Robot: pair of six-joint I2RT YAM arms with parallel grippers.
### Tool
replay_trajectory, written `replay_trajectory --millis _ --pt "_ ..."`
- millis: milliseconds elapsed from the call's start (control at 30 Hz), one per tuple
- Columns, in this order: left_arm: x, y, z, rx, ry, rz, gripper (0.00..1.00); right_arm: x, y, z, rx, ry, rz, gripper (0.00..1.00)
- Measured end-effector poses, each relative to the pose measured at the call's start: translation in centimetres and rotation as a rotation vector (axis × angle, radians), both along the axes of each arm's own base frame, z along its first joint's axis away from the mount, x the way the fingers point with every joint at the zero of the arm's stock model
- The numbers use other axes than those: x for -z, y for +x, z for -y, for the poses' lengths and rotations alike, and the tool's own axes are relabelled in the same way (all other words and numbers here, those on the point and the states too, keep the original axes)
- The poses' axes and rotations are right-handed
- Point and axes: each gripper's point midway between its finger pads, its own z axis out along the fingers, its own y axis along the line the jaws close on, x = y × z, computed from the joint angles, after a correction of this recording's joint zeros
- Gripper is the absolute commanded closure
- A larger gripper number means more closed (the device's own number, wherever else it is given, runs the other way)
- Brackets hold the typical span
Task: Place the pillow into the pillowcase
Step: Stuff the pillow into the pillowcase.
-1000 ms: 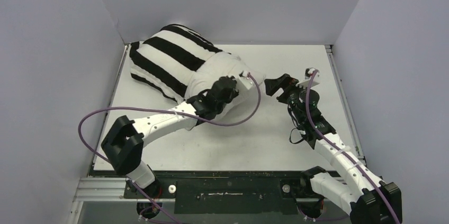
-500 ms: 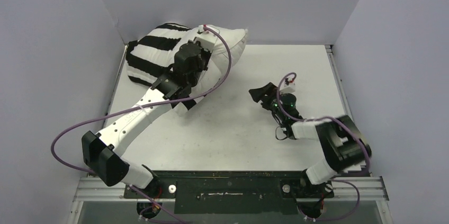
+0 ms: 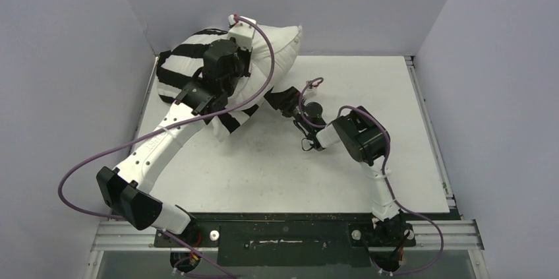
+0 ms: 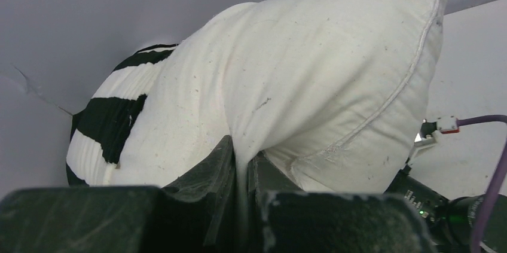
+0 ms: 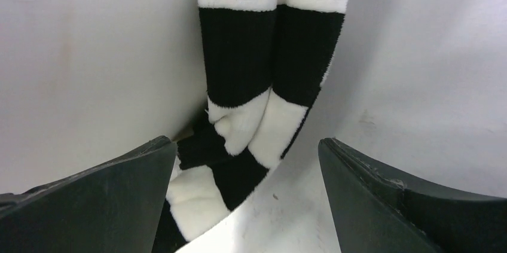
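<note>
The off-white pillow (image 3: 282, 43) sits half inside the black-and-white striped pillowcase (image 3: 179, 68) at the back left corner, its bare end raised off the table. My left gripper (image 4: 242, 160) is shut on a pinched fold of the pillow (image 4: 311, 67); the pillowcase (image 4: 110, 121) covers the far end. My right gripper (image 3: 282, 99) is low on the table beside the pillowcase's hanging open edge. In the right wrist view it (image 5: 245, 166) is open, with the bunched striped hem (image 5: 239, 55) between and just ahead of its fingers (image 5: 119, 193), not gripped.
The white table (image 3: 369, 81) is walled at the back and on both sides; the pillow leans close to the back wall. Purple cables (image 3: 267, 71) loop from both wrists over the work area. The right arm's elbow (image 3: 361, 135) stands mid-table.
My left gripper has lifted the pillow's bare end up and back towards the wall. My right arm has swung left across the table to the pillowcase's open edge, its jaws still apart.
</note>
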Motion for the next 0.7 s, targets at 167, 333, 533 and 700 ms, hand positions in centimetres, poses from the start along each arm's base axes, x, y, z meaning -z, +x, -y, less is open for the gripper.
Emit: replay_trajectory --millis 167,333,533,700 --pt "0.1 0.1 -0.1 0.006 -0.029 -0.015 1.0 0.9 2.0 -3.0 -0.024 0.045 -0.001 0.06" --pt "0.4 0.0 0.0 0.012 -0.044 -0.028 1.0 2.0 3.3 -5.1 -0.03 0.052 -0.016 0.43" --pt "0.6 -0.2 -0.8 -0.012 -0.051 -0.004 1.0 0.4 3.9 -5.9 -0.048 0.075 0.024 1.0" --pt "2.3 -0.4 -2.4 -0.06 -0.038 0.021 1.0 -2.5 1.7 -3.7 -0.077 0.0 0.049 1.0"
